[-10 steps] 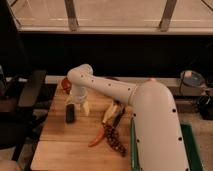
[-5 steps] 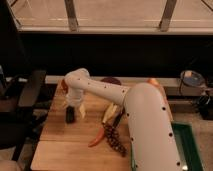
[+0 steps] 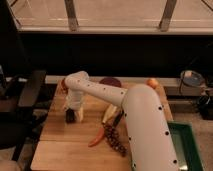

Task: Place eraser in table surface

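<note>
Arm (image 3: 100, 92) reaching across surface (image 3: 55, 145) toward left side of view, pincer (image 3: 75, 113) pointing down, hanging low over planks. Eraser (image 3: 70, 117) sitting on surface right at pincer tip, touching or just beside, cannot tell which; pincer spread, cannot tell either. Red pepper (image 3: 96, 141) lying nearer front, orange (image 3: 152, 83) resting at back edge, green tray (image 3: 190, 150) sitting far right

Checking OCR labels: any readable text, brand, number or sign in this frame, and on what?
None readable: no lettering shows on the arm, eraser, table surface or green tray.
The gripper is low over the table's left part, at the eraser.
</note>
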{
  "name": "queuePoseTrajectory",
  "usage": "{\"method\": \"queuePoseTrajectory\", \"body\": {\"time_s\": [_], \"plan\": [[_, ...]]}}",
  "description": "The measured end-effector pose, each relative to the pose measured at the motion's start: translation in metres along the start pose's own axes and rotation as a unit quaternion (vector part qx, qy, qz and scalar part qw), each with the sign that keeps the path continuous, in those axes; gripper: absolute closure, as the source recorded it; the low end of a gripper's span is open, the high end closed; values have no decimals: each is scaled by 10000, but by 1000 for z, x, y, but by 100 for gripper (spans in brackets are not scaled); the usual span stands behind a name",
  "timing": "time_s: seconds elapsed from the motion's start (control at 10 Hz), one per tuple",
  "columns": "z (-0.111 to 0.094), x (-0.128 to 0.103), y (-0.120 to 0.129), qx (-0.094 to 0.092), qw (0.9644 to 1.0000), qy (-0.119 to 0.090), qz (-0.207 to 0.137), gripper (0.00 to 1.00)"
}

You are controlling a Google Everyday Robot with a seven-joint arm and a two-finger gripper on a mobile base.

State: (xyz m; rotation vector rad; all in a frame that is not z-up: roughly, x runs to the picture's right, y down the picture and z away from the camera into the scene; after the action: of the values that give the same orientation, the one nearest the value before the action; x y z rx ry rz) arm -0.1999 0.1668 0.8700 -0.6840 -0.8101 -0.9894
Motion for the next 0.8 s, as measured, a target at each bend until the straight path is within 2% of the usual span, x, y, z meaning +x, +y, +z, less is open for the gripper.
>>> {"method": "queuePoseTrajectory", "body": {"time_s": [0.4,0.5,0.6,0.8], "plan": [[-13,-1,2,7,10000,82,33,86],[-18,-1,4,-2,9999,134,61,93],[-32,-1,7,17,9995,287,130,100],[-63,3,10,166,9977,607,260,100]]}}
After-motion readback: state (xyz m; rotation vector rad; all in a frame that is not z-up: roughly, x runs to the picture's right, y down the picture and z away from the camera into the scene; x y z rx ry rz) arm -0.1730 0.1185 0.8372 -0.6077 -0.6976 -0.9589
